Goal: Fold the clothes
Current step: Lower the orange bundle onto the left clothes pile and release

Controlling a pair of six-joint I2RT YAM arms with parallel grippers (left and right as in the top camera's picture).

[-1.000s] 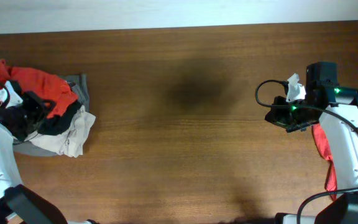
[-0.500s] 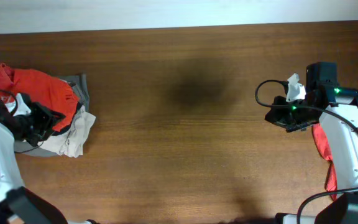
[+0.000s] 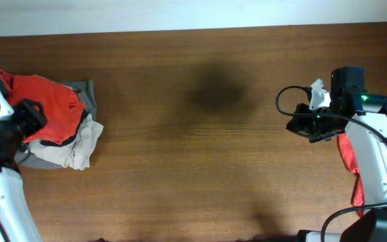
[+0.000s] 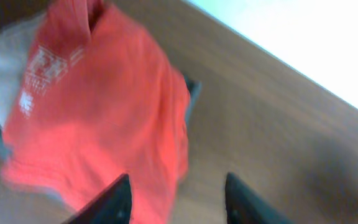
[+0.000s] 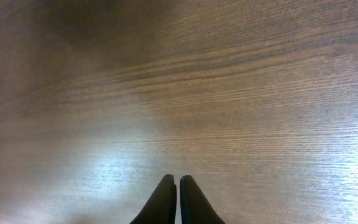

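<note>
A pile of clothes lies at the table's left edge: an orange-red garment [image 3: 49, 101] with white print on top, over grey [image 3: 87, 91] and cream cloth [image 3: 72, 148]. In the left wrist view the orange-red garment [image 4: 98, 106] fills the left half. My left gripper [image 4: 178, 190] is open and empty above the garment's edge; in the overhead view the left arm [image 3: 9, 128] is at the pile's left side. A red garment [image 3: 347, 154] lies at the right edge, partly under the right arm. My right gripper [image 5: 177, 186] is shut and empty over bare wood, left of that garment [image 3: 299, 124].
The brown wooden table [image 3: 200, 148] spans the view, with a white wall strip along the far edge [image 3: 180, 13]. A black cable [image 3: 284, 101] loops from the right arm.
My left arm has pulled back from the pile toward the left edge, and the orange-red garment now lies flatter on top. The right arm has not moved.
</note>
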